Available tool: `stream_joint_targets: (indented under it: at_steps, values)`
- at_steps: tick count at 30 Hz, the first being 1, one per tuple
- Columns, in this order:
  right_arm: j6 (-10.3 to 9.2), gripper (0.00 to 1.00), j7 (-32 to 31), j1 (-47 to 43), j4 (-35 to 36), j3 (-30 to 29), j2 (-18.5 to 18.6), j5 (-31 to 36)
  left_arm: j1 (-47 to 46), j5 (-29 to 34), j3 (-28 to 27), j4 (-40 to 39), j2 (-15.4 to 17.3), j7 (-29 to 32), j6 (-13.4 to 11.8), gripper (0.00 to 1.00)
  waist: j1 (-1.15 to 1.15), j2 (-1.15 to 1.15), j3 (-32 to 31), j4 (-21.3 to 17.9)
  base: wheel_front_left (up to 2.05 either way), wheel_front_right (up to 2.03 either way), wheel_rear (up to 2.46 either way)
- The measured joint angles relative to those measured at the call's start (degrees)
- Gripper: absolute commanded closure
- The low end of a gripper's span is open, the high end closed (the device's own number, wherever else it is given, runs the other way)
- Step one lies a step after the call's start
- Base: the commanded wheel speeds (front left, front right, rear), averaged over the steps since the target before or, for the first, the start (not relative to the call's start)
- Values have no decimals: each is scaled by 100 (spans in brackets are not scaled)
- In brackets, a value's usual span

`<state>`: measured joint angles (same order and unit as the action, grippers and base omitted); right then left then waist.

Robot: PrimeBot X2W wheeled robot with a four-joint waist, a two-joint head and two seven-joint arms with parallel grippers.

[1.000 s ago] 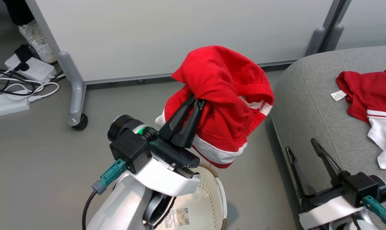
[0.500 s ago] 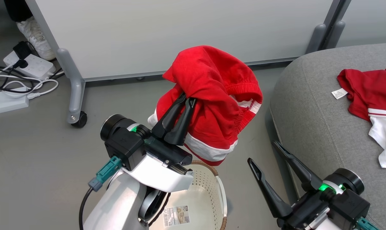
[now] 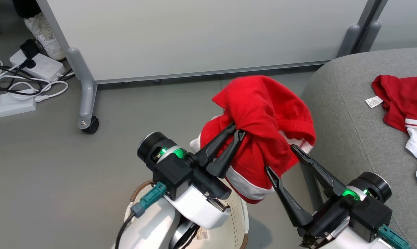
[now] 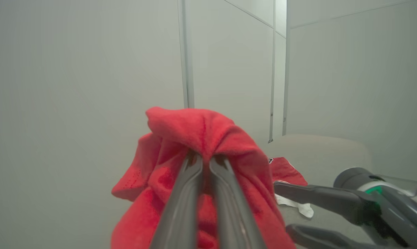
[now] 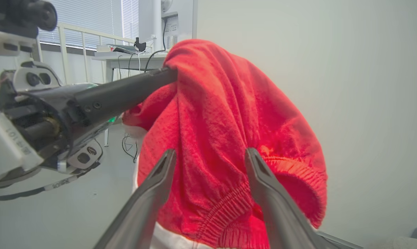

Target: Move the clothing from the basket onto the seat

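Head view: the left jaws, pressed together, pinch a fold of a red garment [image 3: 263,114] hanging in the air between the basket [image 3: 242,221] and the seat [image 3: 346,131]; the right jaws stand spread at its lower edge, gripping nothing; another garment [image 3: 401,103] already lies on the seat; what shows of the basket holds no cloth. Left wrist view: the garment [image 4: 201,135] drapes over the shut tips, the seat [image 4: 325,152] beyond. Right wrist view: the spread jaws flank the waistband [image 5: 236,207]; by my judgement, closing them on it is next.
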<state>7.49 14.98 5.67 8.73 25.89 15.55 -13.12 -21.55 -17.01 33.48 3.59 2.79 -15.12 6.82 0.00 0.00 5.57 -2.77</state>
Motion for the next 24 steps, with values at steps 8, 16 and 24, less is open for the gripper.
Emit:
stream_joint_targets:
  at_steps: [8, 16, 24]
  values:
    - [0, 0, 0, 113, -367, -99, -11, 214, -44, 120, 387, 57, 0, -1, 26, 100, 0, 0, 16, 84, 0, 0, 0]
    - [0, 0, 0, 229, -753, 226, 99, 252, -104, 182, 943, 182, 10, 0, 45, 100, 0, 0, -141, 150, 0, 0, 0]
    - [0, 0, 0, 327, -923, 322, 98, 174, -104, 113, 1296, 260, 4, 0, 62, 100, 0, 0, -230, 206, 0, 0, 0]
